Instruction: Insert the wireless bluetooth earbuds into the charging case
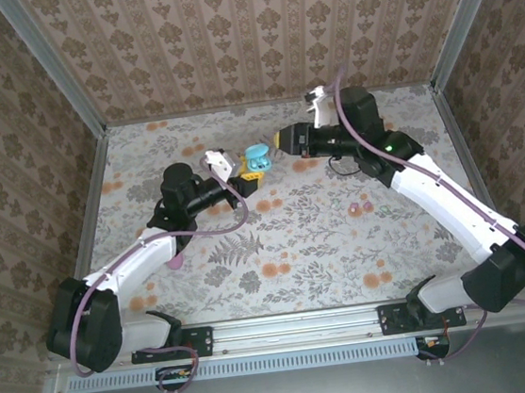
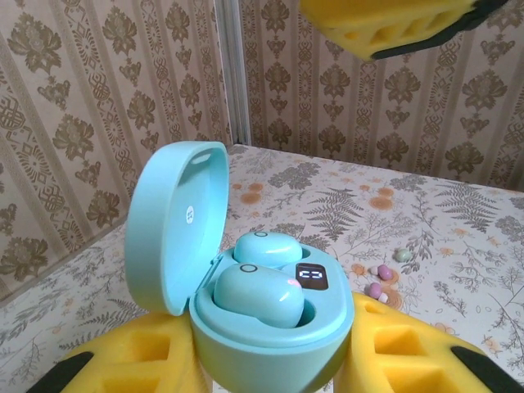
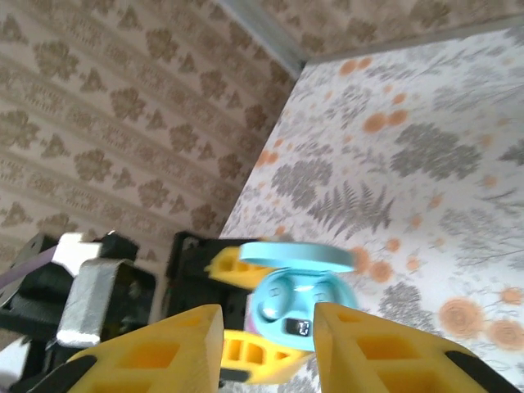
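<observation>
Open cyan case (image 2: 176, 233) in pinch of left gripper (image 2: 274, 364); right gripper (image 3: 268, 327) spread; display (image 2: 311, 277) illegible.

The right gripper (image 3: 266, 319) stands with yellow fingers apart, empty. Beyond it, the left gripper (image 3: 241, 307) clamps the open cyan charging case (image 3: 304, 315), with the earbuds (image 3: 286, 293) seated inside.

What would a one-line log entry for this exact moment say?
left hand: gripping open cyan case | case: two cyan earbuds seated | right hand: open, empty, facing case | table: pink earbuds loose
</observation>
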Controlling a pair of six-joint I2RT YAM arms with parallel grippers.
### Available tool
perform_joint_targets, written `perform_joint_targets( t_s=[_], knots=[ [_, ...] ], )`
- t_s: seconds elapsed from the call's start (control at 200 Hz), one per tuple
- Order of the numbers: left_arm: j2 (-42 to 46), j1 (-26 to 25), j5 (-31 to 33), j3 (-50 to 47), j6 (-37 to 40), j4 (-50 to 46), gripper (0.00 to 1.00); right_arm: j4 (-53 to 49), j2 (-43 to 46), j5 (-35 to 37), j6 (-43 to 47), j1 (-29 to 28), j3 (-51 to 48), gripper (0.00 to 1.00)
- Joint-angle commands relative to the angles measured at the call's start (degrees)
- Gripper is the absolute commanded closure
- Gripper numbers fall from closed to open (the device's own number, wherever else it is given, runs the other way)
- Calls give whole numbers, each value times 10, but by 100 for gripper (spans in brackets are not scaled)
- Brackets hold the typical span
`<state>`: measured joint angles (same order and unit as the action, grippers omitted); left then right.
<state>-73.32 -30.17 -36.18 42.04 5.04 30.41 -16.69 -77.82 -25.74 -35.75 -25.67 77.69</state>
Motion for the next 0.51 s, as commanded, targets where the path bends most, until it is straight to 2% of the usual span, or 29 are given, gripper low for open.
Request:
perform_joint_targets(
  t_s=[0.0, 0.125, 0.38, 0.5],
  knots=[
    [10, -11, -25, 29, 28, -24, 78, 27, 8, 0, -33, 28, -28, 60],
    [6, -25, -32, 46, 51, -56, 78, 51, 1, -36, -70, 46, -37, 51],
    [0, -42, -38, 64, 65, -75, 78, 68, -15, -75, -101, 50, -24, 45],
    [2, -45, -39, 67, 66, -78, 78, 65, -55, -103, -116, 49, -11, 44]
  ],
)
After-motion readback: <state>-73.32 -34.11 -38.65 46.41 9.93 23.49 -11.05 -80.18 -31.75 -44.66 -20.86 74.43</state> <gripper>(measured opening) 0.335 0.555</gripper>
